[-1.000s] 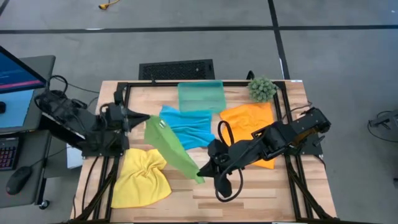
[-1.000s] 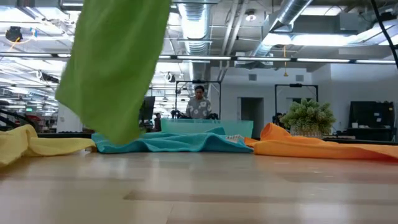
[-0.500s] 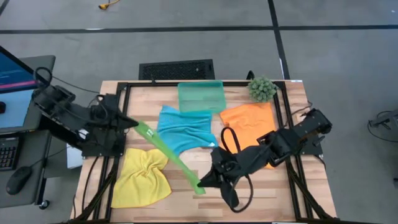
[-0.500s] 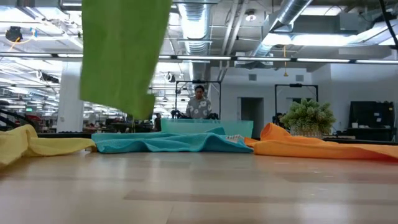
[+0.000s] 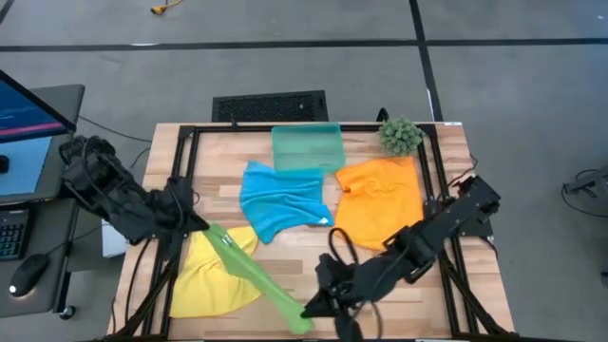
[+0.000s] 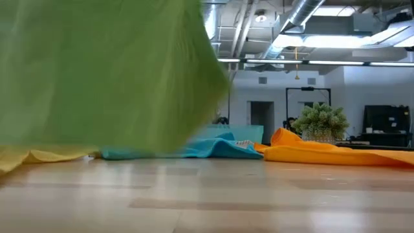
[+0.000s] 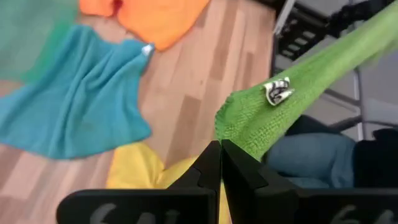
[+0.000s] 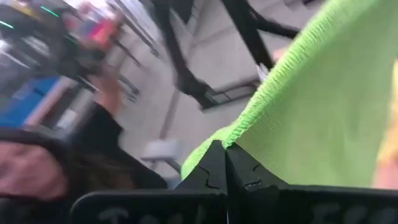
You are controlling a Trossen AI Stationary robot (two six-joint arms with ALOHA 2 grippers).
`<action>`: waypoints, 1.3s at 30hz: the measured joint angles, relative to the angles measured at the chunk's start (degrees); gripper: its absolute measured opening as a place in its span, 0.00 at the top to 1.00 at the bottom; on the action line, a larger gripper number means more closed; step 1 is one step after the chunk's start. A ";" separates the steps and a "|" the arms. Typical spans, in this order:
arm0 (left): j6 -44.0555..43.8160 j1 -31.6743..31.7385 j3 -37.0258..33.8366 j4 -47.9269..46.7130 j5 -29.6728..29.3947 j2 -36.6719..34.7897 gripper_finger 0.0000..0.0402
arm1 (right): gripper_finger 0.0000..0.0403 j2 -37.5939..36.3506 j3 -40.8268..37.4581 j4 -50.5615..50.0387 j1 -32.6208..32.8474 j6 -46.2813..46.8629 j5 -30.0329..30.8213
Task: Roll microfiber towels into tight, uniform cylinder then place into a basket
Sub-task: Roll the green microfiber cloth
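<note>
The bright green towel is stretched in the air as a narrow band between my two grippers, above the table's near left part. My left gripper is shut on its far left end and my right gripper on its near right end. In the low view the green towel hangs as a wide sheet. The yellow towel lies crumpled under it at the near left. The sky blue towel and the orange towel lie mid-table. The teal basket stands at the far middle. My left gripper pinches a corner of the green towel between its two shut fingers, close to a small sewn tag. The towel runs away from the fingers, drawn taut, lifted off the table. My right gripper pinches the green towel's edge at a corner between its two shut fingers. The cloth spreads away from the fingertips and is held up in the air.
A spiky green plant ball stands at the far right corner. A black frame runs around the table's edges. Bare wood shows at the near right. A monitor and keyboard stand off the table's left side.
Both grippers have gone toward the table's near edge, carrying the green towel stretched between them. The towel has left its place over the blue towel and now hangs over the yellow towel, lower and much closer to the low camera. Both grippers stay shut.
</note>
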 joint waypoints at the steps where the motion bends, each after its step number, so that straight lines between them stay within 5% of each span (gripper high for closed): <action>1: -0.57 0.01 0.00 -0.84 -0.70 -0.17 1.00 | 0.99 0.96 0.04 0.76 -0.19 0.02 0.32; 8: 3.01 5.93 0.04 -3.88 -8.53 -2.15 1.00 | 0.99 1.87 0.33 -3.68 -1.50 1.41 2.82; 14: 14.40 15.56 -2.40 -1.64 -13.53 -0.55 1.00 | 0.99 2.02 0.20 -29.76 -2.95 11.02 12.12; 23: 36.02 30.06 -12.54 15.57 -9.85 9.64 1.00 | 0.99 2.12 0.03 -53.71 -2.02 27.62 16.25; 30: 46.40 37.03 -17.23 30.83 -0.85 17.95 1.00 | 0.99 6.23 -2.65 -60.80 1.37 36.54 13.31; 39: 53.44 43.11 -17.64 41.21 0.04 26.59 1.00 | 0.99 8.06 -7.32 -60.79 1.37 36.72 14.08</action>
